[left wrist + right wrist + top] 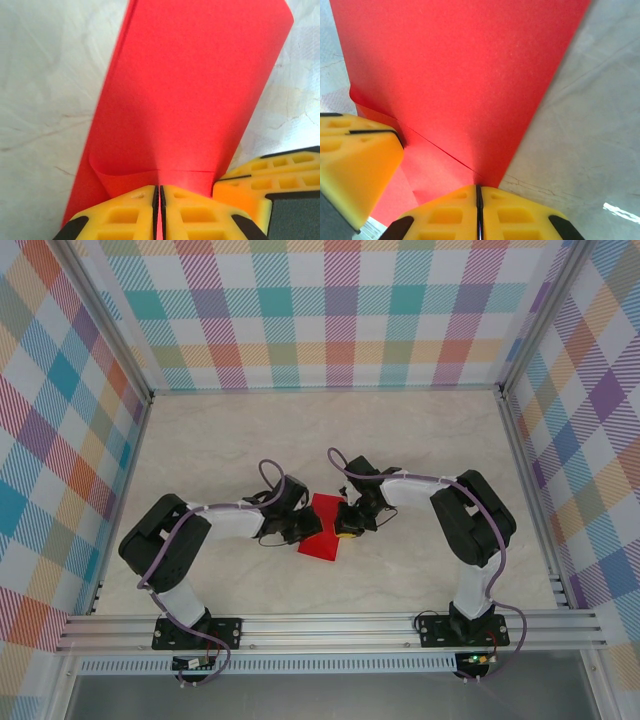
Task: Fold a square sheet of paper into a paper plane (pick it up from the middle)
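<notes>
Red paper (322, 528) is curling into layers at the middle of the tabletop (330, 430), between both arms. The left pincer (160, 210) is slightly open over it and the right pincer (478, 210) is pinching shut on its edge, seemingly making an early fold; next, the layers need aligning and creasing. The wrist views are cutting off its far corners

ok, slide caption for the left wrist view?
Left fingers slightly open over the red paper at its near edge, right fingers alongside.

Your top cam sits high behind the arm bases (197, 630), looking down on the whole desk (400, 430). Each wrist cam looks along its own tool, left tool (159, 192) and right tool (478, 192), tight on the red sheet (322, 528). All three share that sheet and the desk beside it.
</notes>
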